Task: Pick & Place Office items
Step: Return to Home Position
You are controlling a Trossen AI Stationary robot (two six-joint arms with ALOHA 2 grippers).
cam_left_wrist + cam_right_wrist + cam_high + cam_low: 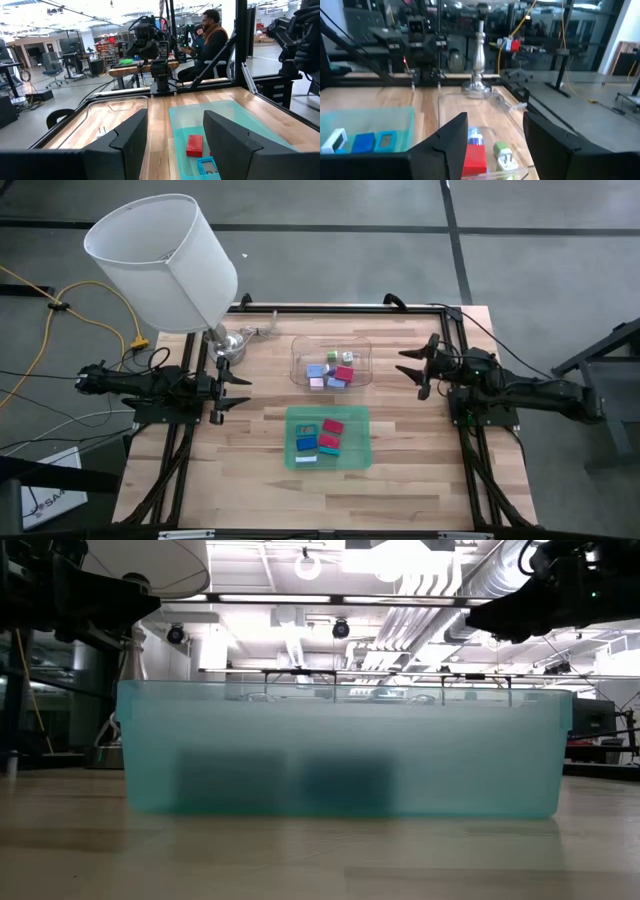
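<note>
From above, the office items (333, 426) lie in two containers mid-table: red, blue and teal blocks in the green tray (358, 452), purple, pale blue and green ones in the clear tray (305, 352) beside it. The table-level camera shows the green tray's cloudy wall with dark smudges. The left gripper (240, 390) and right gripper (408, 364) hang over opposite table edges, fingers spread, holding nothing.

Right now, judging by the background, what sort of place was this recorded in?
Probably an open robotics lab or workshop: exposed ceiling ducts overhead, an office chair on the open floor, and a person seated at another bench beyond the table.
</note>
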